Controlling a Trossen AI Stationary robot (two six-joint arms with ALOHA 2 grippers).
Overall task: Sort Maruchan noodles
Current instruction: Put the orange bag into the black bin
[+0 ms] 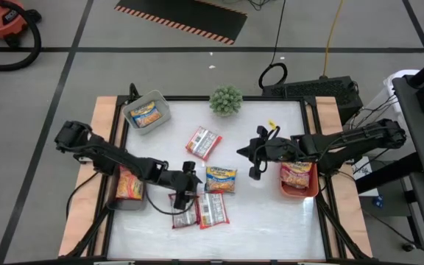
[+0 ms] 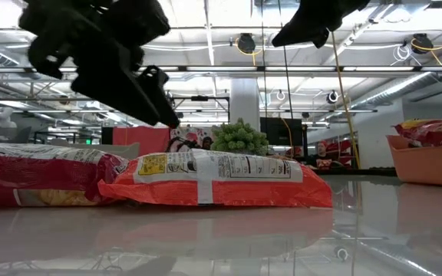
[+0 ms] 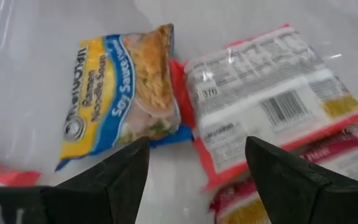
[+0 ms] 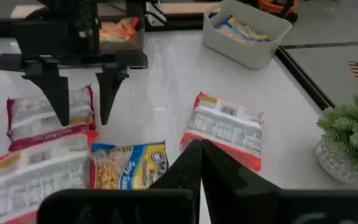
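Note:
Several Maruchan noodle packets lie flat on the white table: a yellow-and-blue one (image 1: 220, 179) (image 3: 123, 93), a red-and-white one (image 1: 213, 210) (image 3: 272, 99) with its printed back up, another red one (image 1: 185, 213) beside it, and one farther off (image 1: 203, 141) (image 4: 225, 130). My left gripper (image 1: 191, 188) (image 4: 84, 121) hangs open a little above the table, pointing slantwise down, its fingers over the far edge of the red packet beside the red-and-white one. My right gripper (image 1: 252, 158) (image 4: 201, 149) is shut and holds nothing, raised over the table's right half.
A grey bin (image 1: 147, 112) at the far left holds a yellow packet. A second bin (image 1: 129, 188) under the left arm holds a red-orange packet. An orange bin (image 1: 299, 179) at the right holds a red packet. A green potted plant (image 1: 226, 100) stands at the far edge.

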